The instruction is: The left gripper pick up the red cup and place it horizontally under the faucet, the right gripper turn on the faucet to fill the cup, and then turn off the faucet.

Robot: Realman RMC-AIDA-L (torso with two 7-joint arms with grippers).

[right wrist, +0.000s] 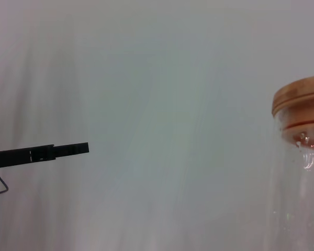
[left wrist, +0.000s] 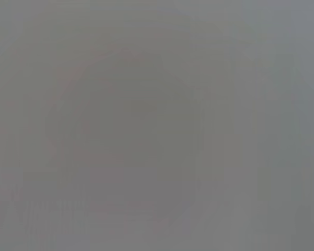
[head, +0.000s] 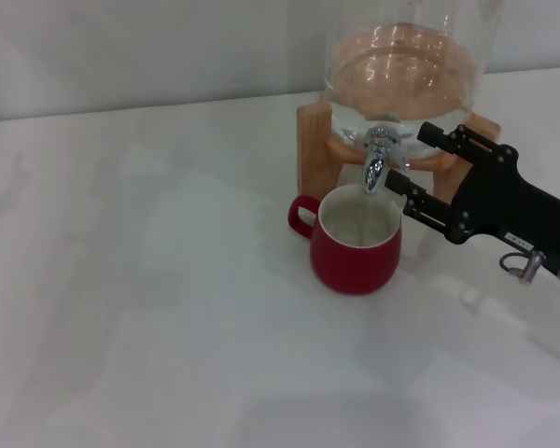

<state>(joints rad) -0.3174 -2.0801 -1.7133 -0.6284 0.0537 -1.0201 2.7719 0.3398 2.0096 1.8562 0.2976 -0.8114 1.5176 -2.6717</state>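
Note:
The red cup [head: 355, 245] stands upright on the white table, its mouth right under the spout of the chrome faucet [head: 377, 161] and its handle pointing left. The faucet is fitted to a clear glass jar [head: 406, 65] on a wooden stand [head: 315, 154]. My right gripper [head: 412, 155] reaches in from the right, open, its black fingertips just to the right of the faucet and apart from it. In the right wrist view the left gripper [right wrist: 42, 153] shows side-on, with the jar's wooden lid [right wrist: 299, 97] nearer. The left gripper is out of the head view; the left wrist view shows only grey.
The white table [head: 149, 280] stretches wide to the left and front of the cup. A pale wall runs behind the jar. A small metal ring [head: 521, 264] hangs from the right gripper's body.

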